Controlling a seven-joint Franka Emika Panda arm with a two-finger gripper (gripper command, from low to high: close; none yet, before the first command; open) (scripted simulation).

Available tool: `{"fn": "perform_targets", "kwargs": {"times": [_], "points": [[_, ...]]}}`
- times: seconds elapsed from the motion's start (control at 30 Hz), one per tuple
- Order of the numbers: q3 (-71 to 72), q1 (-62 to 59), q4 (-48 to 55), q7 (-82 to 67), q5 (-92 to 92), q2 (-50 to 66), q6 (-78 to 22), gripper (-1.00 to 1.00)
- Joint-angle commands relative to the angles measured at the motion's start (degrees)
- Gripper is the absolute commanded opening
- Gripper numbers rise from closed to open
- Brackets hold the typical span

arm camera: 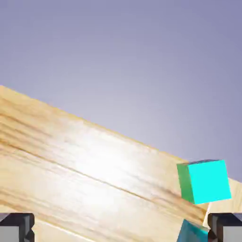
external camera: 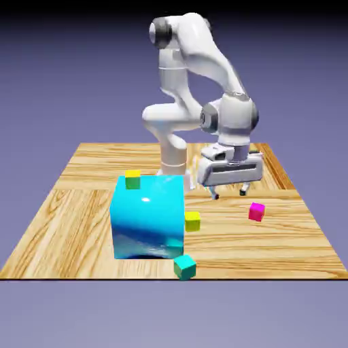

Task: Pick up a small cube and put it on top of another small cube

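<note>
Jaws [external camera: 230, 194] gape wide and hold nothing, the blue block [arm camera: 190, 232] in hand view mostly cut off

Big cyan cube [external camera: 148, 219]: in the hand view, mostly being cut off by the bottom edge
Fingers [arm camera: 226, 228]: in the hand view, being cropped at the bottom corners

Both views are brightly lit. In the hand view, a white glare washes out the grain of the pale wooden bench [arm camera: 99, 184]. In the exterior view, the big glossy cyan cube [external camera: 148, 221] carries a small highlight, its front darkening toward the bottom.
</note>
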Motion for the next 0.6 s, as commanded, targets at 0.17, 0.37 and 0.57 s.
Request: {"fn": "perform_targets", "kwargs": {"times": [0.17,0.37,0.57], "points": [[4.3,3.6,10.1,2.3,-3.0,12.5,-14.7,0.0],[8.6,7.8,20.2,4.5,-5.9,24.9,-29.5,0.0],[12.9,11.9,30.4,6.8,-8.9,37.4,-44.2,0.0]]}}
